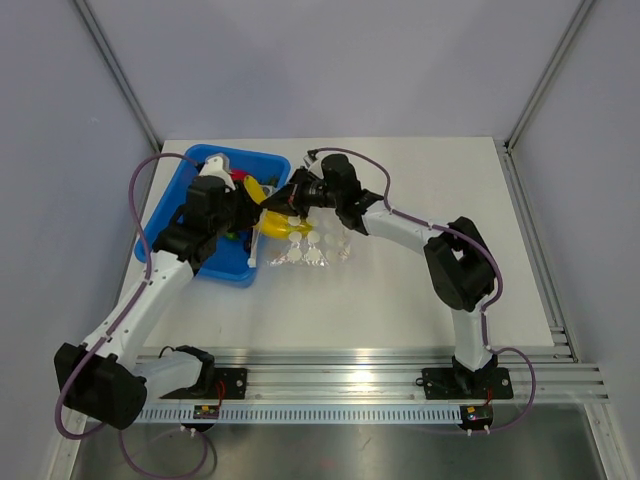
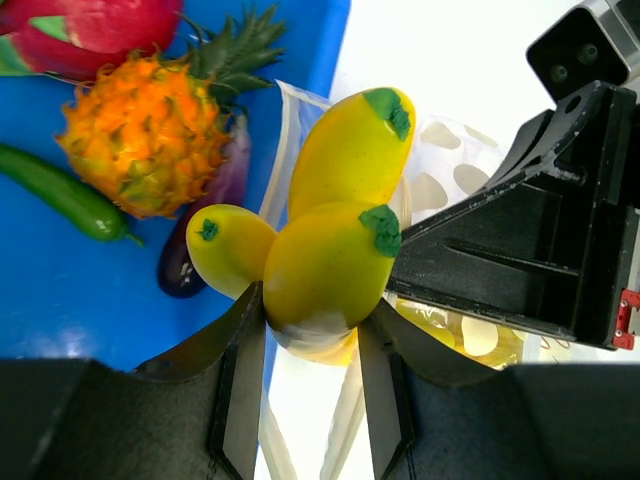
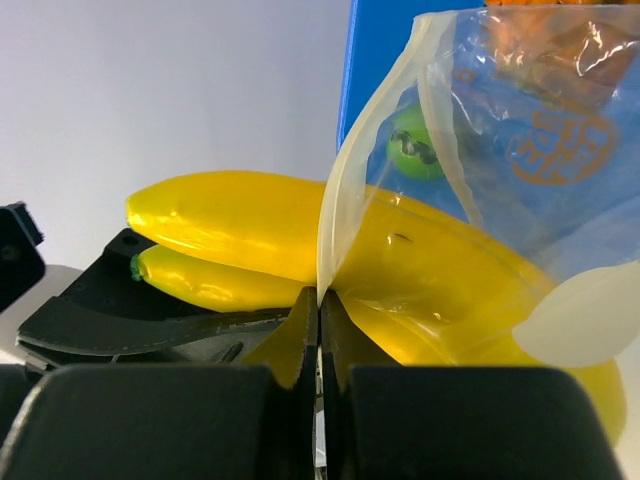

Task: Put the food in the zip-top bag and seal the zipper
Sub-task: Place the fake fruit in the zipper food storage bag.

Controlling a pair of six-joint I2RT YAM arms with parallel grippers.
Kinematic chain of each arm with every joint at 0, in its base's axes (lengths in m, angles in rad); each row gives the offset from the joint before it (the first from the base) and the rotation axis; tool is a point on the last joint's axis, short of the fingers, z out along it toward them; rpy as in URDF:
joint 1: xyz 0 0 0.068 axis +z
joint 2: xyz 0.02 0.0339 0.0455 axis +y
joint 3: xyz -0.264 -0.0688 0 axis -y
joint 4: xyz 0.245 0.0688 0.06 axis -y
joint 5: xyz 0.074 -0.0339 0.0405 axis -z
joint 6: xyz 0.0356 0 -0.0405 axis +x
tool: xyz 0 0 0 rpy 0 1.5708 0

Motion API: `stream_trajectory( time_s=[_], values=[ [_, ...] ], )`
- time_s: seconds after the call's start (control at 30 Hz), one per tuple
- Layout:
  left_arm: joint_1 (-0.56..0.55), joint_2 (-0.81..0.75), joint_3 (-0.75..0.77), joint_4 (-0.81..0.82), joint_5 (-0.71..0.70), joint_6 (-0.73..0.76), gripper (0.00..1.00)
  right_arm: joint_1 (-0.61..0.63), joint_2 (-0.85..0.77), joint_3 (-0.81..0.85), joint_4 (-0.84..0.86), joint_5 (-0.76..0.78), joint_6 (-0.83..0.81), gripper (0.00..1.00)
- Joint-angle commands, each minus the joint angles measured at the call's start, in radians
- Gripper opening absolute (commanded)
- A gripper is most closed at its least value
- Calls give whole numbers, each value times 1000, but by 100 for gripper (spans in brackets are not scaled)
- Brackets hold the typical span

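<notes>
The left jaws are pinched near the green-tipped end of the yellow banana bunch (image 2: 330, 250). Its long axis runs away from them toward the bag, green tips trailing. The right jaws are pressed together on the zipper (image 3: 345, 180), a thin strip of the mouth edge, and lift it so that the rim stands up across the middle of the right wrist view. There the bananas lie left to right across that rim, the right part seen through the film. I cannot tell whether that part is inside or only behind the sheet. From above, the zip-top bag (image 1: 318, 250) is held up by the right jaws just right of the blue bin (image 1: 200, 180), its mouth toward the bin. The opening is therefore straight ahead of the fruit, and the left arm is the nearer one for the push. A pineapple (image 2: 145, 135) and a green chilli (image 2: 60, 195) wait in the bin, at upper left of the left wrist view.
</notes>
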Motion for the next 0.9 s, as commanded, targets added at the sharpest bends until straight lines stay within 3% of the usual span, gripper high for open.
stream_trajectory(
  time_s=[0.0,0.17,0.37,0.43,0.47,0.5,0.6,0.67,0.87],
  values=[
    [-16,23,-37,131,319,-70,0,23,-68,41,151,-7,18,0],
    [-16,46,-65,180,414,-104,0,23,-73,21,170,-10,24,0],
    [-16,46,-59,108,375,-38,0,20,-103,-16,196,-27,10,0],
    [-15,42,-51,79,368,-7,5,18,-113,-48,226,-31,10,0],
    [-15,37,-51,74,370,4,8,15,-116,-60,242,-34,12,0],
    [-15,35,-47,58,368,14,23,17,-117,-71,255,-40,13,0],
    [-15,23,-36,27,362,53,47,17,-114,-93,309,-62,26,0],
    [-15,15,-19,13,365,76,54,17,-103,-90,321,-71,29,0],
    [-15,-21,35,-67,358,119,88,15,-97,-68,305,-94,13,0]
  ],
)
